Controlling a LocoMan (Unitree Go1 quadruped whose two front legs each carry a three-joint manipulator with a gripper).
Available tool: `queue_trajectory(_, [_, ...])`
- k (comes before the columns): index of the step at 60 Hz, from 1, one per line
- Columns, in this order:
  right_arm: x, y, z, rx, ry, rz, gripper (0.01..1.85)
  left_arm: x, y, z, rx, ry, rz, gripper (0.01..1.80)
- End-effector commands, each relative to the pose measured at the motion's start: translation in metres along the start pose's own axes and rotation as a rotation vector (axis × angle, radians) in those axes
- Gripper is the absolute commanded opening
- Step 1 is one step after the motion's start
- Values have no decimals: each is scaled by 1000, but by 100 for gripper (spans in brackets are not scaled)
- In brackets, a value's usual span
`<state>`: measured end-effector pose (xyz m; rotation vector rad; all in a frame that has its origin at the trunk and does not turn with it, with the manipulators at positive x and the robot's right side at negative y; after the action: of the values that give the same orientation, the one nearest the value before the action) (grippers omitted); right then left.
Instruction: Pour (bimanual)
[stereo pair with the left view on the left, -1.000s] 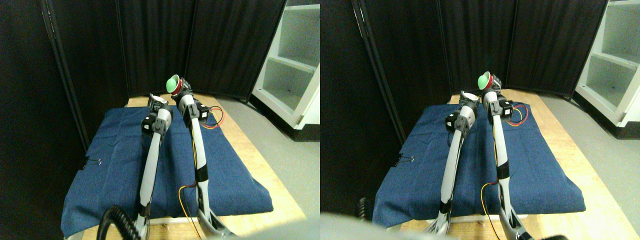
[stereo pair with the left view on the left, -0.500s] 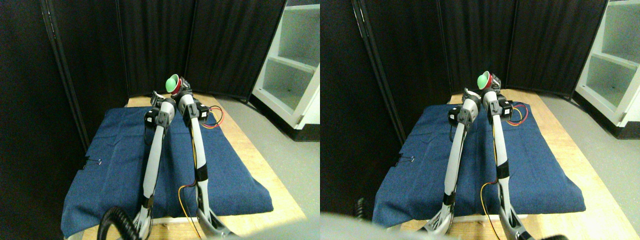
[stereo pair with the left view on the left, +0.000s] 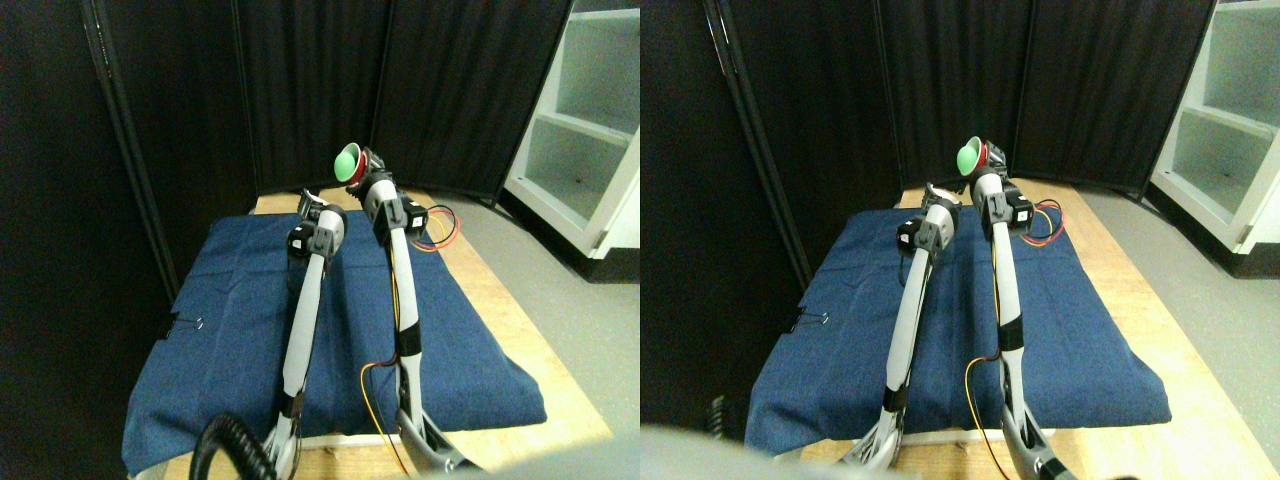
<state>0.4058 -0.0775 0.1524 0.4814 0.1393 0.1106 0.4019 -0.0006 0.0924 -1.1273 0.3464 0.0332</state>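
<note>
Above blue cloth (stereo pair with the left view on the left: 220, 300), right gripper (stereo pair with the left view on the left: 362, 168): raised slightly since earlier, clamped on tilted green cup (stereo pair with the left view on the left: 347, 160).
Left gripper (stereo pair with the left view on the left: 312, 203): barely shifted, grip unclear.

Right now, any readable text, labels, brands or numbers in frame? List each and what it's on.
None readable.
Green cup held up at the right gripper: plain, no print visible.
Pale cup at the left gripper: too small to tell.
Blue cloth, black curtain, white shelf unit: no markings.
Motor housings on both arms: any labels are too small and blurred to read.
</note>
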Motion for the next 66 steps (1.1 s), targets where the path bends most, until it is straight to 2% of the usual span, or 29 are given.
queue_trajectory(1, [0,2,5,-28,-10,28,33,-2,-9,1,-17,-6,-49,33])
queue_trajectory(11, [1,3,5,-114,2,33,33,-2,-9,0,-23,-1,-46,33])
queue_trajectory(13, [0,3,4,-117,2,17,33,-2,-9,-1,-26,3,-48,33])
queue_trajectory(16, [1,4,3,-138,6,35,33,-1,-9,-1,-31,0,-47,33])
queue_trajectory(21, [4,5,1,-138,8,56,33,-1,-11,-1,-32,-2,-50,33])
queue_trajectory(28, [7,7,-2,-116,18,29,33,-3,-13,-3,-60,-1,-48,33])
queue_trajectory(43, [11,12,-7,-145,19,27,33,-5,-18,-6,-61,8,-61,33])
queue_trajectory(50, [12,14,-7,-180,24,56,33,-5,-19,-6,-69,8,-59,33])
queue_trajectory(57, [11,15,-5,-192,19,49,33,-3,-19,-5,-64,13,-60,33])
queue_trajectory(66, [12,13,-1,-255,13,96,33,-3,-19,-4,-59,3,-57,33])
